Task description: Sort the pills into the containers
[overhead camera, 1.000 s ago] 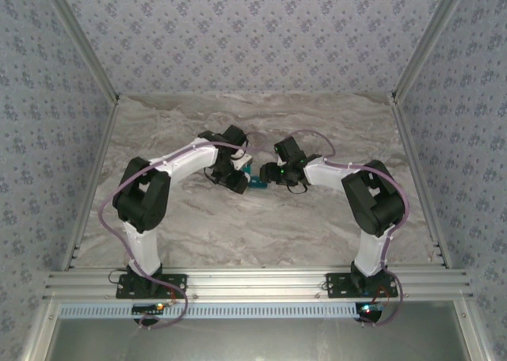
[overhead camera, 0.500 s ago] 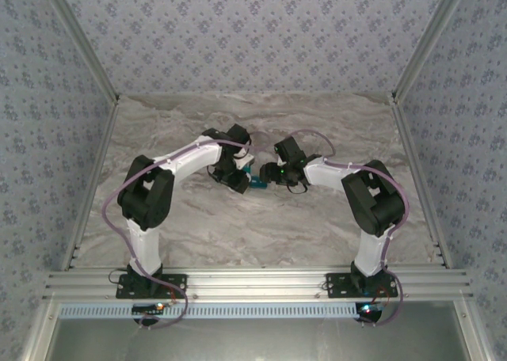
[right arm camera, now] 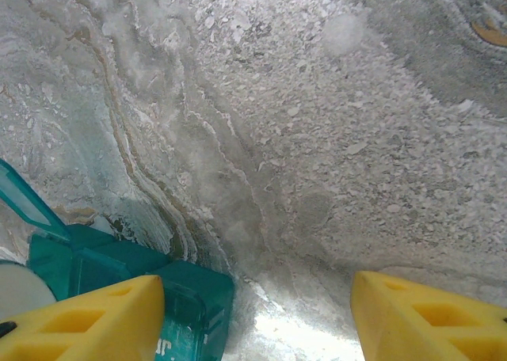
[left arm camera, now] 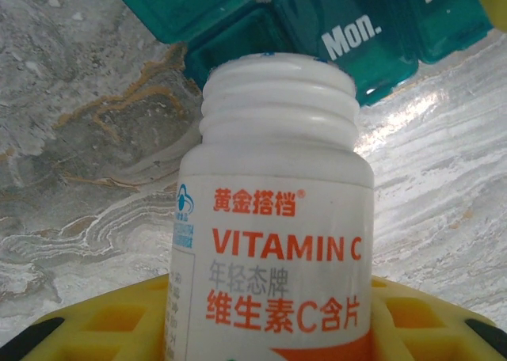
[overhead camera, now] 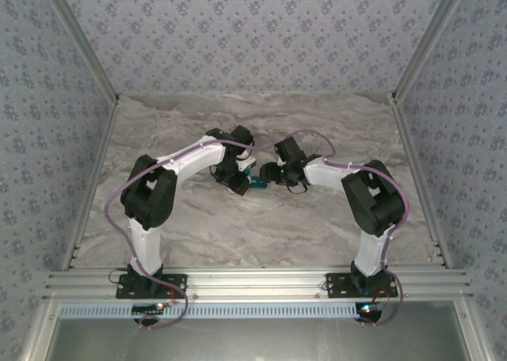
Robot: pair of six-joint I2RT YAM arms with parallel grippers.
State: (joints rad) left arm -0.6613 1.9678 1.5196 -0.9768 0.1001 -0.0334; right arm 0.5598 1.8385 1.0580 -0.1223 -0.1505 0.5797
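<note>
My left gripper (left arm camera: 269,333) is shut on a white, uncapped "VITAMIN C" bottle (left arm camera: 273,218). The bottle's threaded mouth points at the teal pill box (left arm camera: 238,48), and an open compartment lies just beyond it. A lid marked "Mon." (left arm camera: 348,36) is beside that compartment. From above, the pill box (overhead camera: 256,183) lies between my left gripper (overhead camera: 238,180) and my right gripper (overhead camera: 268,174). My right gripper (right arm camera: 255,321) is open. Its left finger (right arm camera: 87,321) hangs over the end of the pill box (right arm camera: 190,298), and its right finger stands over bare table. The pills are hidden.
The marble-patterned table (overhead camera: 261,226) is fenced by patterned walls at the back and sides. An aluminium rail (overhead camera: 253,283) runs along the near edge by the arm bases. In the right wrist view, a raised teal lid (right arm camera: 24,203) sticks up at the left.
My left arm has swung a little to the right, but its fingers have stayed in about the same place. The right arm has not moved.
</note>
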